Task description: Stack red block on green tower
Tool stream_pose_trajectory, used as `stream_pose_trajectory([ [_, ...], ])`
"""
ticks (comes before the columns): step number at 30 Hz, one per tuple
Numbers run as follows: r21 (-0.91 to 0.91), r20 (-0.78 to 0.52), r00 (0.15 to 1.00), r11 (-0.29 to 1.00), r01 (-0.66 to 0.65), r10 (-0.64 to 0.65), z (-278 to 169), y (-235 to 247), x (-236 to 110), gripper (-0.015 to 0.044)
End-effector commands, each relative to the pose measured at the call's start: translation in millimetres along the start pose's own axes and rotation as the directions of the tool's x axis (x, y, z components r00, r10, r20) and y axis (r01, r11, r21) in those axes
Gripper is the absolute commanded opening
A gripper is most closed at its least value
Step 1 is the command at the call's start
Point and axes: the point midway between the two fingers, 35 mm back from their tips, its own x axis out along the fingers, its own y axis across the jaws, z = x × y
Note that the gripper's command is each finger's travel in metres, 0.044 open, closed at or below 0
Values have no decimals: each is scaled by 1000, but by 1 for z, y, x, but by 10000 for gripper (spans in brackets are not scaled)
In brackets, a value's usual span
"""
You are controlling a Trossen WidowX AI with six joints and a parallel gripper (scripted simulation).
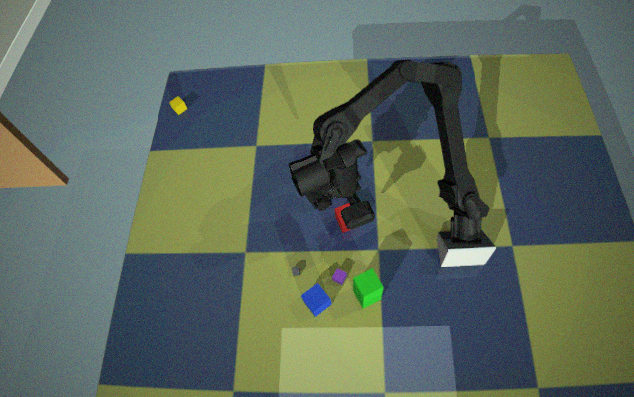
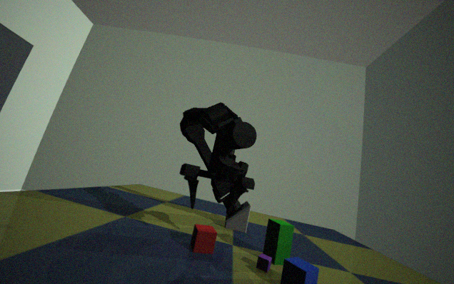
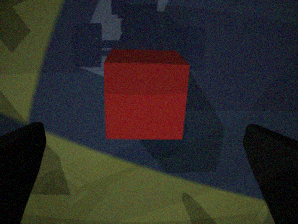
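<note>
The red block (image 1: 342, 219) (image 2: 204, 238) (image 3: 147, 96) sits on a dark blue floor tile. My gripper (image 1: 340, 207) (image 2: 211, 210) (image 3: 147, 133) is open and empty. It hangs just above the block and points down. In the wrist view the two fingers stand wide apart, left and right of the block, not touching it. The green tower (image 1: 368, 288) (image 2: 279, 240) stands upright on the floor, in front of the red block and a little to its right in the top view.
A blue block (image 1: 316, 299) (image 2: 300, 272), a small purple block (image 1: 339, 275) (image 2: 264, 262) and a tiny grey block (image 1: 296, 270) lie close to the tower. A yellow block (image 1: 178, 105) lies far back left. The arm's white base (image 1: 466, 254) (image 2: 237, 219) stands to the right.
</note>
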Motion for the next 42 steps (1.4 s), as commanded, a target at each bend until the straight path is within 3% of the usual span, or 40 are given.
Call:
stream_pose_trajectory([
  [1, 1, 0, 1000, 1000, 5, -5, -4, -2, 22, 440],
  [42, 2, 0, 1000, 1000, 8, -8, -3, -2, 79, 440],
])
